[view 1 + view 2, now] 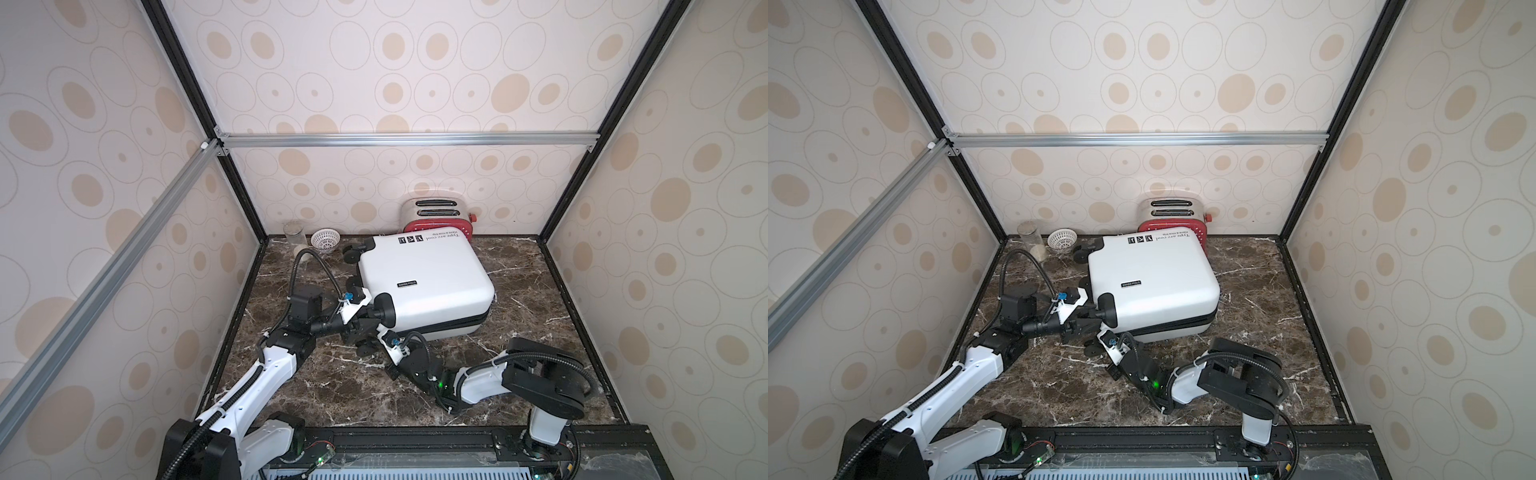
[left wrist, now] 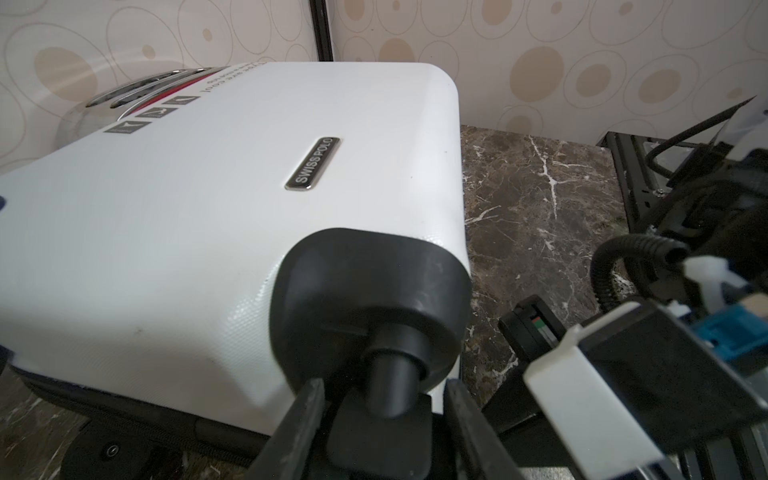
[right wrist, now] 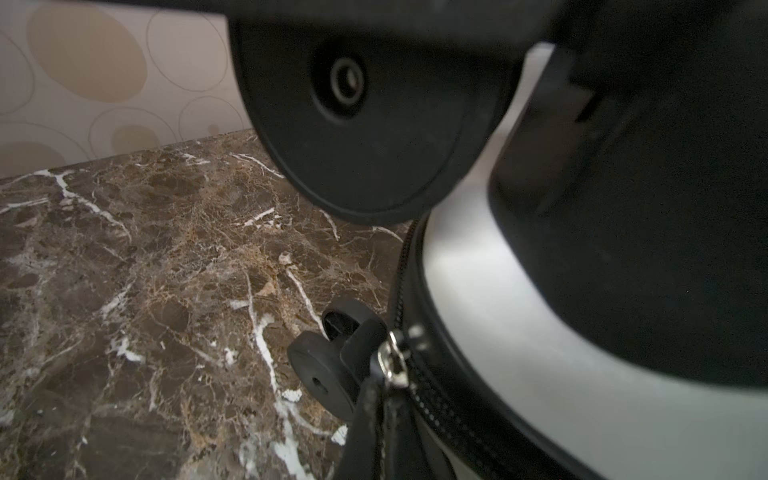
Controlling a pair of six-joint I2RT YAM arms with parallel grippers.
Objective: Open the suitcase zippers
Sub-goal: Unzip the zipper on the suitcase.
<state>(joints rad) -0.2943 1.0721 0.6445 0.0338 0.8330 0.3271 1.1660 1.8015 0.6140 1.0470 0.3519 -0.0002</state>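
**Item 1. Left gripper (image 2: 384, 386).** Two dark, flat fingers (image 2: 305, 419), clenched on a wheel bracket of the suitcase (image 1: 424, 282), with the round black stem between them.

**Item 2. Right gripper (image 3: 382, 395).** Just beside the left gripper at the same corner. It is pinched shut on the zipper pull (image 3: 395, 359), one small silvery metal tab.

**Item 3. Suitcase.** One. The shell is white, hard and finely textured with rounded corners. It lies flat ahead and to the right of both grippers, wheel end facing left. There is one glossy nameplate (image 2: 312, 163). The right wrist view shows two smooth black disc wheels, one large and close (image 3: 365, 116), one beyond the fingertips (image 3: 320, 376).

**Item 4. Zippers (image 3: 432, 401).** A thin black toothed track along the seam, running away from the right gripper.

**Item 5. Tabletop (image 1: 540, 332).** Brown marble pattern with white veins, beneath both grippers.

**Item 6. Toaster (image 1: 436, 216).** One, red body with a silvery top and two slots, beyond the suitcase and well apart from both grippers.

**Item 7. Jar (image 1: 294, 233).** One, clear, far ahead of the left gripper. Its contents cannot be made out.

**Item 8. Basket (image 1: 325, 240).** One, white, perforated and round, just beside the jar.
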